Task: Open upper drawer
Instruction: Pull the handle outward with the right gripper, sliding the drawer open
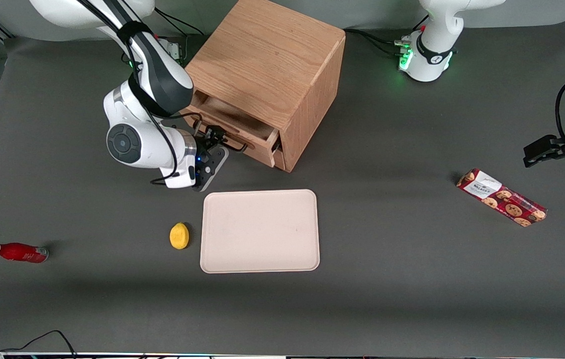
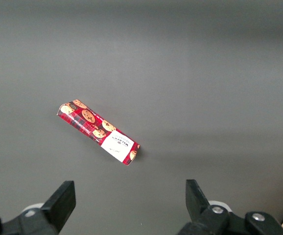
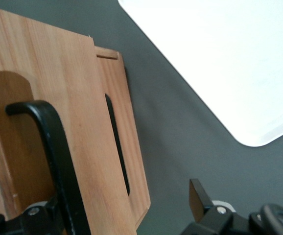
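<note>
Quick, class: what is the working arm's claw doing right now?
Claw: open, straddling the upper drawer's black handle, holding nothing yet.

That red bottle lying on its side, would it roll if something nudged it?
Probably: the small red bottle lies flat on the smooth grey table, so a sideways push should roll it. It looks light. The gripper is at the oak upper drawer, away from it.
</note>
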Robot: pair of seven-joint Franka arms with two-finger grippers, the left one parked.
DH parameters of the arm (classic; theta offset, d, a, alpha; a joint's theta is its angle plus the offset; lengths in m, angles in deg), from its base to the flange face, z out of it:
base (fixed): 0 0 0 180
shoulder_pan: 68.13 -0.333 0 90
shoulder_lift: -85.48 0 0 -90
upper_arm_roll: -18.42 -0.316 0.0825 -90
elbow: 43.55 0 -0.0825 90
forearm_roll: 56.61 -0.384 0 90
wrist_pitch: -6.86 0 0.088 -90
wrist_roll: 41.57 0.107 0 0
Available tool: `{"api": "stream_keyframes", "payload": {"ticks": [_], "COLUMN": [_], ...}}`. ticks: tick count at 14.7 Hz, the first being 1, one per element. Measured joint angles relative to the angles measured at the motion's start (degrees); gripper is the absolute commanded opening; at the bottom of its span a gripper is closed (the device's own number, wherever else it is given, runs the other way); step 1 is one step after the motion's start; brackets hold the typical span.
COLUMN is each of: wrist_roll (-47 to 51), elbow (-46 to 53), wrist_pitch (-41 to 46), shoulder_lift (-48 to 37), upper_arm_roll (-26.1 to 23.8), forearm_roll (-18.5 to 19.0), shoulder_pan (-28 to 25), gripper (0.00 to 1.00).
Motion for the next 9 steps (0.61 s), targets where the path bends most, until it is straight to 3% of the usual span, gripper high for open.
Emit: {"api": "stream_keyframes", "payload": {"ticks": [9], "wrist_roll": [-2.46], "elbow": [7.21], "wrist_pitch": [0.08], "shoulder_lift": [4.39], "upper_arm_roll": [4.18], "forearm_roll": [0.47], "shoulder_pan": [0.20], "gripper": [1.00]}}
